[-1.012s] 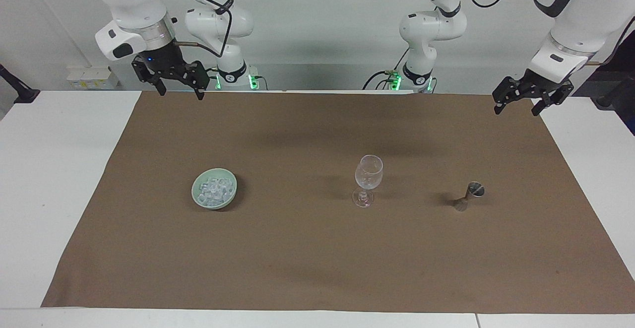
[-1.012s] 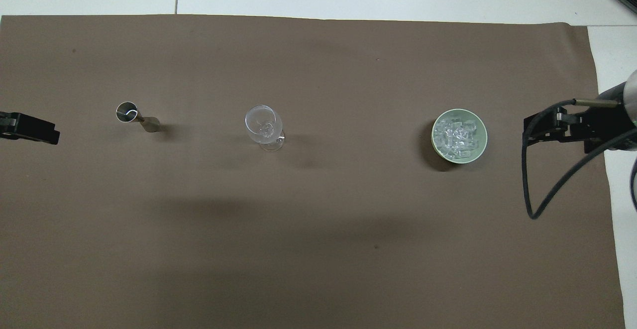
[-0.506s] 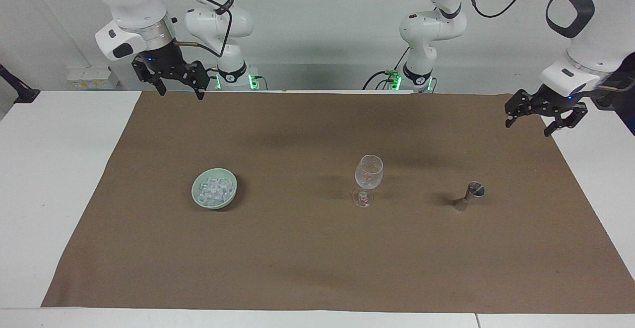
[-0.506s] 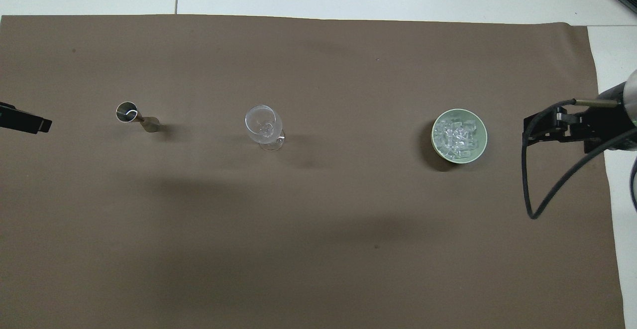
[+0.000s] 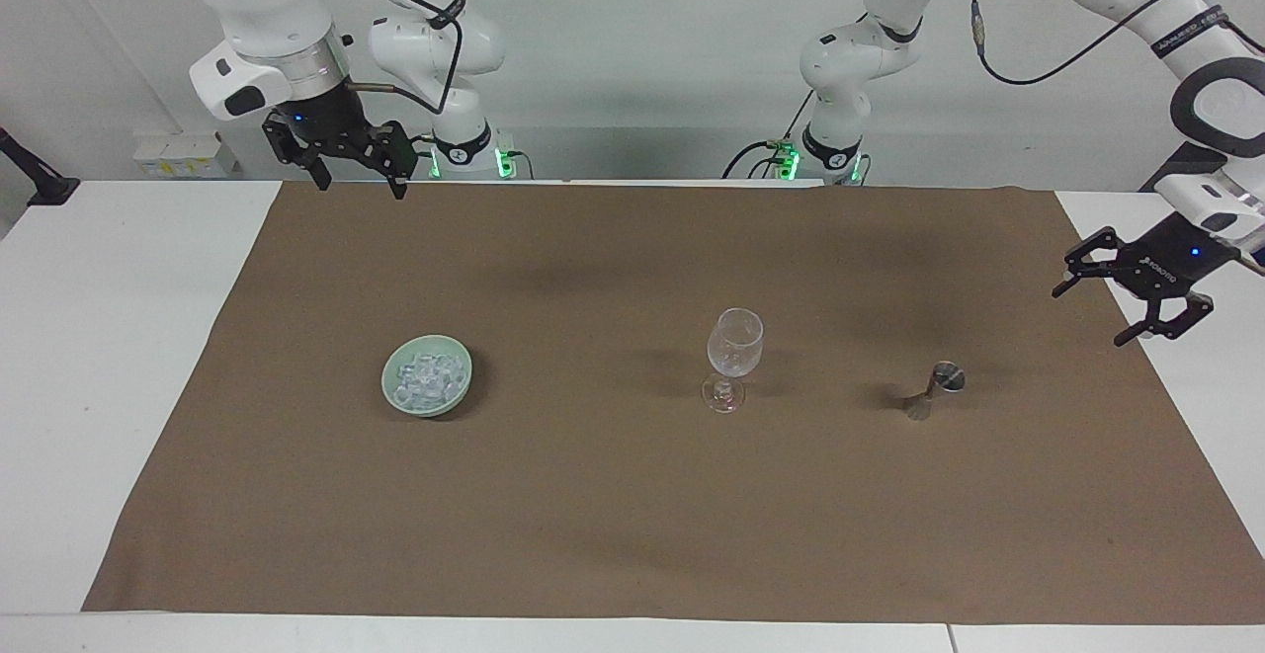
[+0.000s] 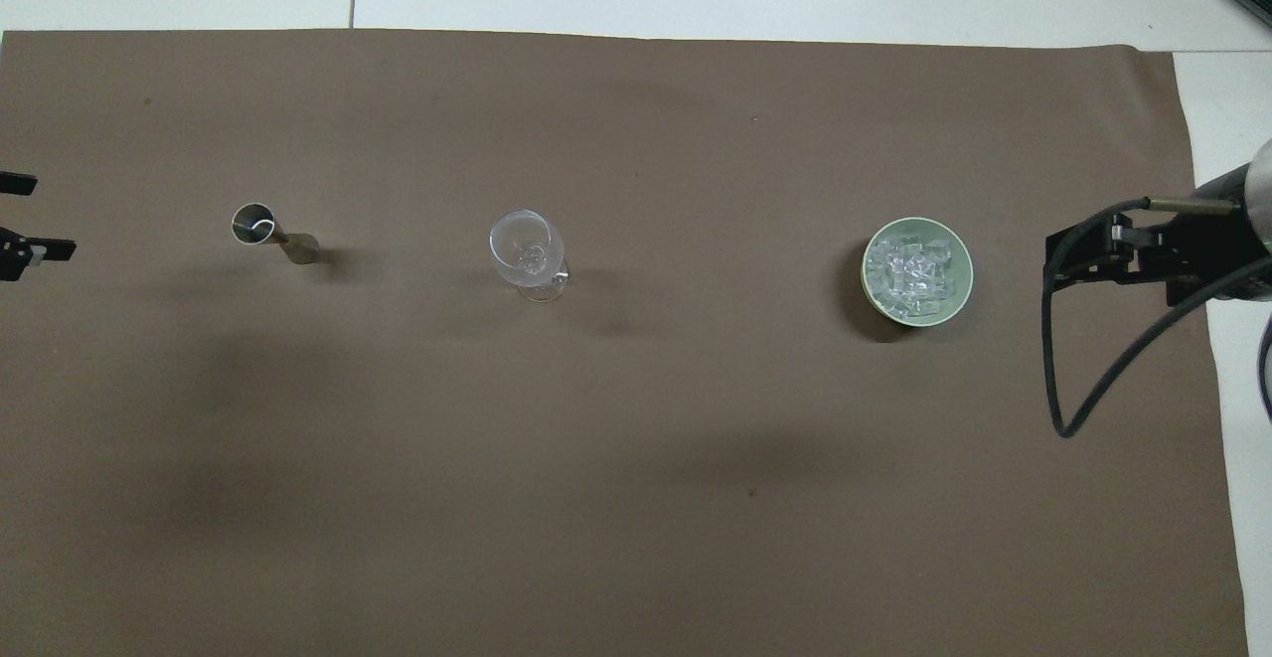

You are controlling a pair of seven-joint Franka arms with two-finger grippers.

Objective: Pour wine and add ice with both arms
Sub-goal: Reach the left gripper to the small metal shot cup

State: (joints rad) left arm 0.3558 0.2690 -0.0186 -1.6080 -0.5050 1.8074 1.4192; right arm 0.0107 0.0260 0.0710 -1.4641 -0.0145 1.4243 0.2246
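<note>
Standing in a row on a brown cloth (image 5: 632, 495) over a white table (image 5: 89, 337) are three things, with a clear stemmed wine glass (image 5: 732, 358) as the middle marker. Toward the right arm's end from the glass sits a pale green round bowl (image 5: 427, 375) holding the ice (image 5: 428, 377), a heap of small clear cubes. High above the cloth's end edge past the bowl, on that same side of the glass, the white right arm's black right gripper (image 5: 361, 173) hangs with fingers spread, holding nothing. Toward the left arm's end from the glass stands a small steel hourglass-shaped measuring cup (image 5: 936, 391). Past it, over the cloth's end edge, the left gripper (image 5: 1105, 309) hangs tilted, fingers spread and empty.
</note>
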